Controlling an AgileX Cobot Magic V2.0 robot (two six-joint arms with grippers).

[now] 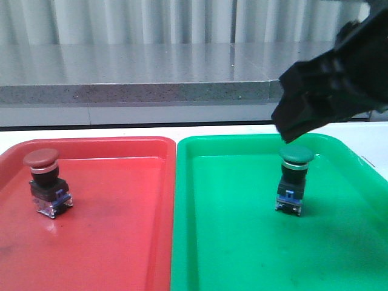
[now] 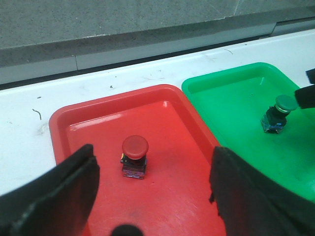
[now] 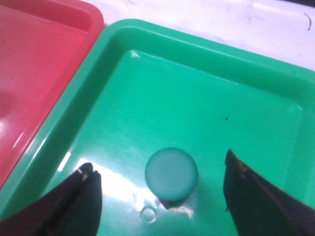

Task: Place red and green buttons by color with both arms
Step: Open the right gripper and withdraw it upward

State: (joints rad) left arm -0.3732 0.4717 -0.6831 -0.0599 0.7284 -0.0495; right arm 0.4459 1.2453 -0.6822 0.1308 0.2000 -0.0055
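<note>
From my remote station, much is cut off. In the front view I see only the black angular end of the right gripper [image 1: 290, 128], reaching in from the upper right; its arm runs out of frame and the fingers merge into one dark mass there, so their spread is not readable from that camera. The left gripper [image 2: 152, 196] does not appear in the front view at all.

The right wrist view settles it: two dark fingers [image 3: 74, 201] stand wide apart, one on each side of the green mushroom-cap push button [image 3: 172, 173], touching nothing. From this steep angle I see mostly the round cap; the body beneath is nearly hidden, and a small pale ring beside it may be a reflection.

The left wrist view shows its black fingers [image 2: 59, 191] likewise spread wide and holding nothing, blurred and cropped at the frame edge.

Two shallow plastic trays sit side by side, rims touching, on the white desk [image 2: 29, 128]. The red tray [image 1: 109, 242] holds the dull red mushroom-cap button [image 1: 43, 182], upright on its black body and blue-clear base. The green tray [image 1: 242, 242] holds the green button, also upright, just below the right gripper's tip.
</note>
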